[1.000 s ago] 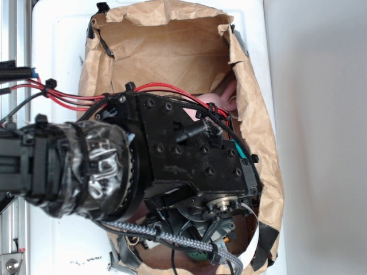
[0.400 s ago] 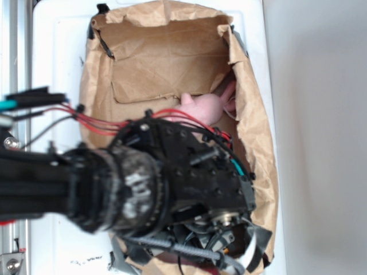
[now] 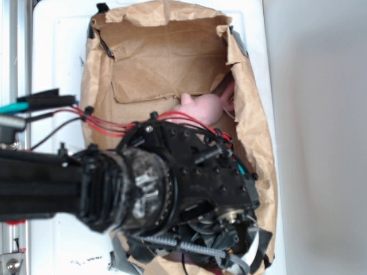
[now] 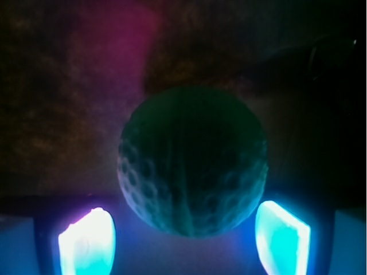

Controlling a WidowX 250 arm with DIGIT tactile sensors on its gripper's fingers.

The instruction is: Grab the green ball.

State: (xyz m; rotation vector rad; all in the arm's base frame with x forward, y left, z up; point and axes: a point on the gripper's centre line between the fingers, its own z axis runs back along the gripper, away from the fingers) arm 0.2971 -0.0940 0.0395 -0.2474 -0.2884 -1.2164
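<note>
In the wrist view the green ball [image 4: 192,160] fills the middle of the picture, round and dimpled, dark in the dim light. My gripper [image 4: 183,243] is open. Its two glowing fingertips [image 4: 86,243] stand to the left and right of the ball's near side, with a small gap on each side. In the exterior view the ball and the fingers are hidden under the black arm [image 3: 189,177], which reaches down into the lower end of the brown paper bag [image 3: 155,51].
A pink plush toy [image 3: 203,107] lies inside the bag against its right wall, just beyond the arm. The bag's crumpled paper walls [image 3: 258,143] close in on both sides. Red wires [image 3: 103,123] run along the arm.
The arm has shifted toward the bag's lower end and tilted, uncovering more of the pink plush toy and the bag floor. In the last half second it barely moved.
</note>
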